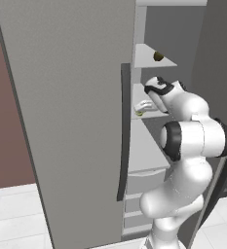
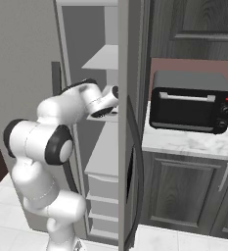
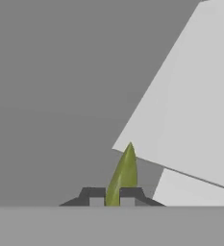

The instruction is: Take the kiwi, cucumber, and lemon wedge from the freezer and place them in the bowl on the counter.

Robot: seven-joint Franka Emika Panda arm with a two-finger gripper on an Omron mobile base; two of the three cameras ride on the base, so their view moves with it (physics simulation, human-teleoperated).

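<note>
My gripper (image 3: 112,199) is shut on the lemon wedge (image 3: 124,173), a thin yellow-green sliver that stands up between the two dark fingertips. The hand reaches into the open freezer (image 1: 61,121), and the gripper (image 1: 143,107) hangs just above a middle shelf with the lemon wedge (image 1: 140,113) in it. One shelf higher lies the kiwi (image 1: 158,56), small, round and brown. The cucumber and the bowl are out of view.
A shut door with a long dark handle (image 1: 124,131) stands close on the arm's left. A second door edge (image 2: 130,122) flanks the arm on the right. Beyond it, a black toaster oven (image 2: 191,108) sits on the marble counter (image 2: 184,143). Drawers (image 1: 141,182) lie below the shelves.
</note>
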